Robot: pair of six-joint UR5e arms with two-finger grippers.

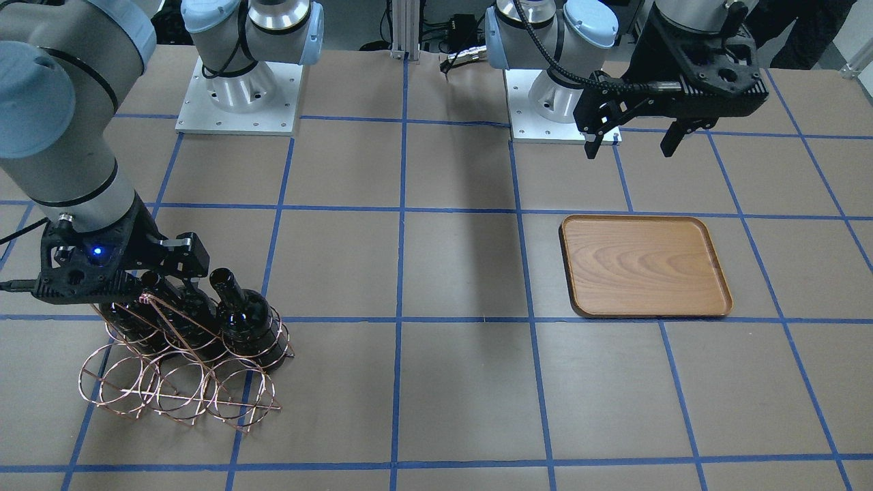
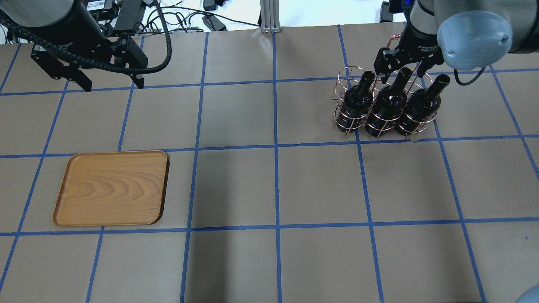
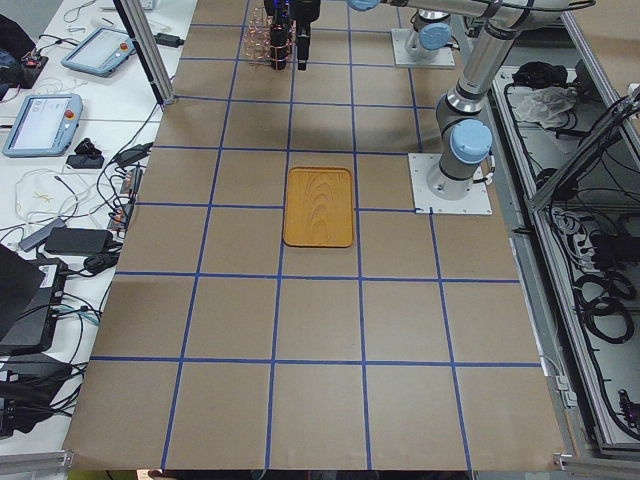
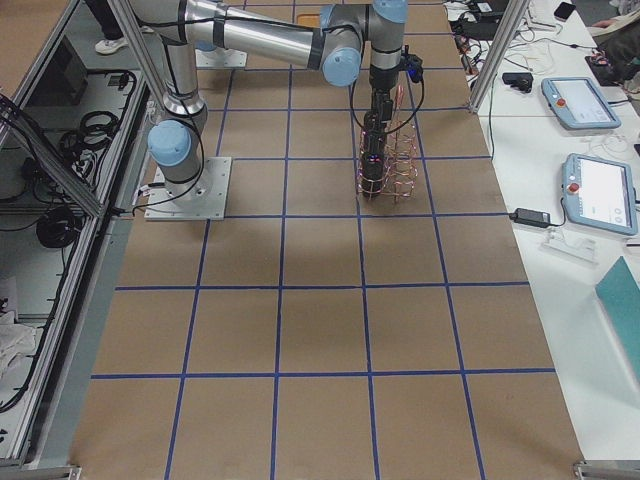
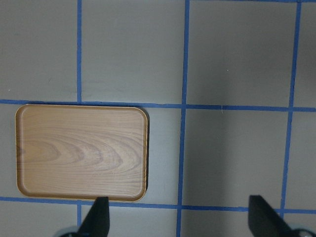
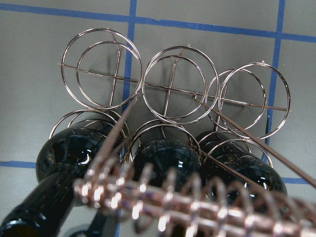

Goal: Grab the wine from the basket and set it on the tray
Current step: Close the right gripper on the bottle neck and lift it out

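While the left jaws hang spread, the right jaws, unclosed, straddle the wine rack's handle.

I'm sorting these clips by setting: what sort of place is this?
Most likely a robotics lab workcell: a brown paper-covered table gridded with blue tape, two grey robot arms bolted to white base plates, and blue-grey handheld teach pendants beside it.

Light is bright and even. A soft broad shadow crosses the middle of the brown paper-covered table (image 2: 236,189). White glints dot the dark glossy glass wine bottles (image 6: 168,155). Along the right wrist view's bottom, the coiled copper wire handle (image 6: 197,207) is blurred.
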